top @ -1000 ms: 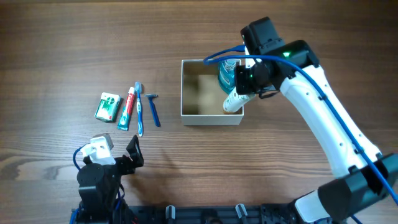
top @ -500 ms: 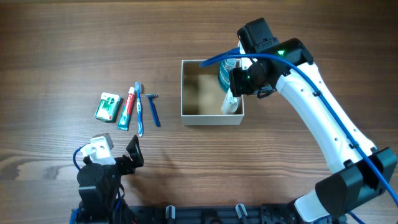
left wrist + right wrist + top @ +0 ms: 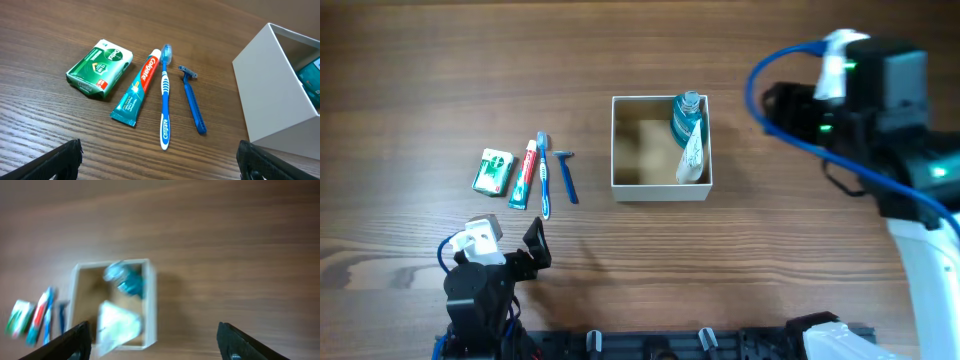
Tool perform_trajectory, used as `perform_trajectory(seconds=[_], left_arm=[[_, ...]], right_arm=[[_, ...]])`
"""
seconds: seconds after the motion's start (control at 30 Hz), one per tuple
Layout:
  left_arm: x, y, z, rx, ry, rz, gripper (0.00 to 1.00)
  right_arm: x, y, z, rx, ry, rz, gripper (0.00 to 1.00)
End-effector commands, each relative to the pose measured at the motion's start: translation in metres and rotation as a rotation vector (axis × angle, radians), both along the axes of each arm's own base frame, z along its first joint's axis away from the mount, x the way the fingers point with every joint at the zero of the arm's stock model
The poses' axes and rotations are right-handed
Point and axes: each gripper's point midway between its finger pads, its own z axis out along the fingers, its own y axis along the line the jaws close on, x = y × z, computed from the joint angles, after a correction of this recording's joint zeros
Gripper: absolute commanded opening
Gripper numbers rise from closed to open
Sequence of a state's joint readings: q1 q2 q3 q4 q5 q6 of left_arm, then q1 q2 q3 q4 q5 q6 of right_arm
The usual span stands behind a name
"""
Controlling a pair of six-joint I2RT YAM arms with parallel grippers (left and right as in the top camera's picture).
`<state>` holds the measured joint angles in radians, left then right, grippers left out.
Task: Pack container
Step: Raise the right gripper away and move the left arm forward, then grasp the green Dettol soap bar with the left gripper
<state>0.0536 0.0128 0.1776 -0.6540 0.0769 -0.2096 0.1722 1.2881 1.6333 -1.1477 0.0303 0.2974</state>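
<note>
A: The container is seen mid-table, open side up; a teal bottle and a white tube are laid along its right wall, so the brown floor on the left is kept free, it would seem, for what is yet to be packed

B: And the right gripper, how is it held?

A: Its fingers are spread wide, with nothing between them; it is carried high, off to the right of the box; its wrist view is blurred, so little more can be said

B: The left gripper?

A: Parted as well, and empty; it is parked low near the front edge, its camera turned on the unpacked row

B: What is left out?

A: Four items are lined up left of the container: a green soap box, toothpaste, a toothbrush and a blue razor; they are laid nearly parallel, which should let each be pinched across its width; the packing is judged roughly a third done
</note>
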Motion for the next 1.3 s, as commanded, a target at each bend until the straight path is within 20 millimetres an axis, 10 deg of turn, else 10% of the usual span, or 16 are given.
perform_trajectory(seconds=[0.0,0.27,0.5,0.67,0.93,1.1,1.27], left_arm=[[-0.001,-0.004,-0.007,0.008,0.011,-0.031,1.00],[0.001,-0.004,-0.004,0.007,-0.003,-0.031,1.00],[0.012,-0.055,0.069,-0.274,-0.243,-0.251,1.00],[0.017,-0.036,0.112,-0.293,-0.069,-0.102,1.00],[0.081,-0.016,0.170,-0.072,0.401,-0.107,1.00],[0.121,0.042,0.123,0.124,0.613,0.084,1.00],[0.136,0.047,0.052,0.225,0.840,-0.066,1.00]], right_arm=[[0.006,-0.048,-0.014,0.018,0.063,-0.182,0.96],[0.023,-0.075,-0.061,0.042,0.231,-0.257,1.00],[0.032,-0.075,-0.086,0.037,0.308,-0.259,1.00],[0.037,-0.076,-0.092,0.036,0.320,-0.259,1.00],[0.037,-0.076,-0.092,0.036,0.319,-0.259,1.00],[0.037,-0.076,-0.092,0.036,0.319,-0.259,1.00],[0.037,-0.076,-0.092,0.036,0.319,-0.259,1.00]])
